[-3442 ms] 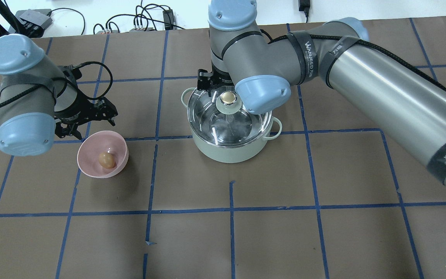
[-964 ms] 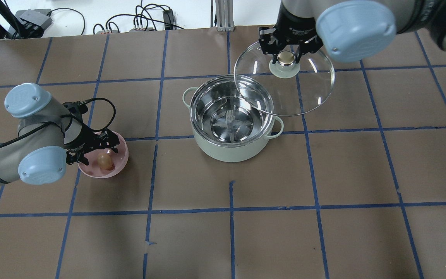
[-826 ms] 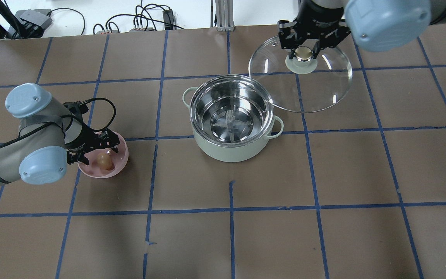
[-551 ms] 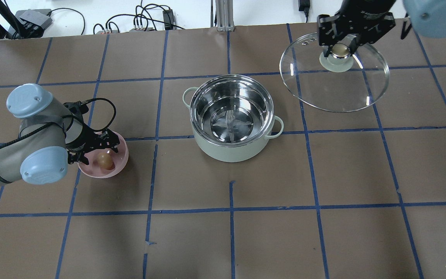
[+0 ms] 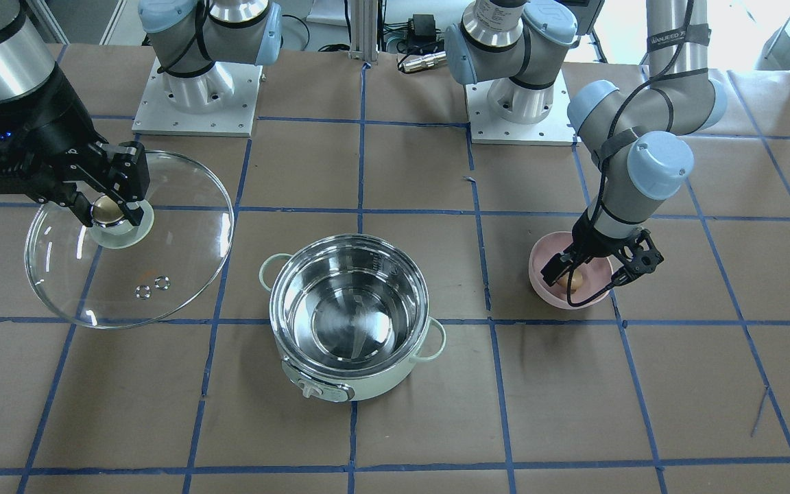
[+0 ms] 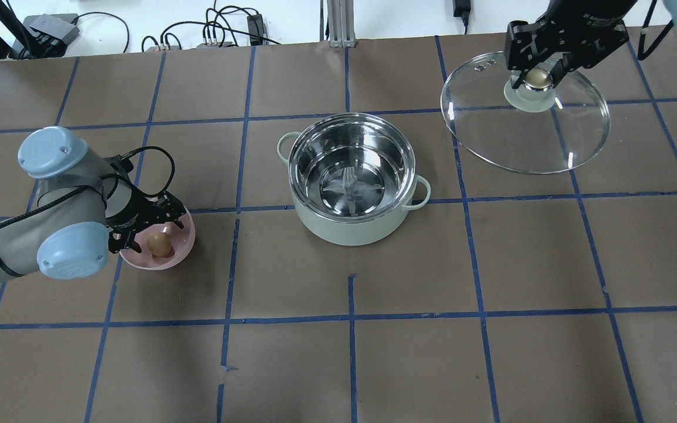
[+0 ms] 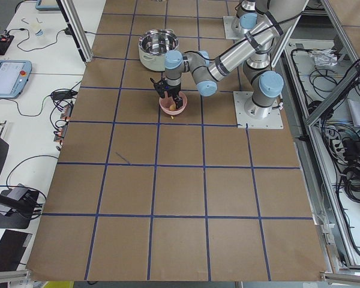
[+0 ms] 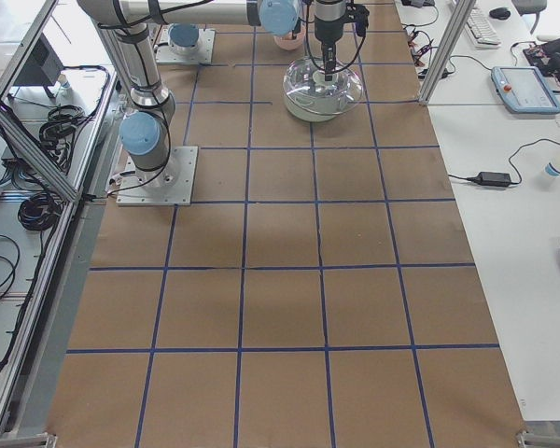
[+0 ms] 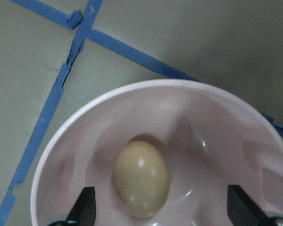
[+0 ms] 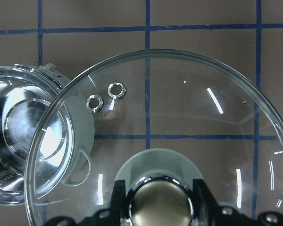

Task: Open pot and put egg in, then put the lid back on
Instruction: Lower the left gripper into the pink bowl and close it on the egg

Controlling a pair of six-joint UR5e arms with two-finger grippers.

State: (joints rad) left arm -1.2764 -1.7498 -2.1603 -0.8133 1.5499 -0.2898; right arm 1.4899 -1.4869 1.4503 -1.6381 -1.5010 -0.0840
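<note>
The mint-green pot stands open at the table's middle, its steel interior bare; it also shows in the front view. My right gripper is shut on the knob of the glass lid and holds it in the air to the pot's right, clear of the rim. The right wrist view shows the lid with the pot at the left edge. The brown egg lies in a pink bowl. My left gripper is open and just above the bowl, its fingers over the egg.
The pink bowl sits about one tile from the pot on my left side. The table is brown with blue tape lines. The arm bases stand at the table's edge near me. Cables lie beyond the far edge.
My right gripper lifted the lid off the pot and carried it away to the right. My left gripper came down to just above the pink bowl, over the egg.
</note>
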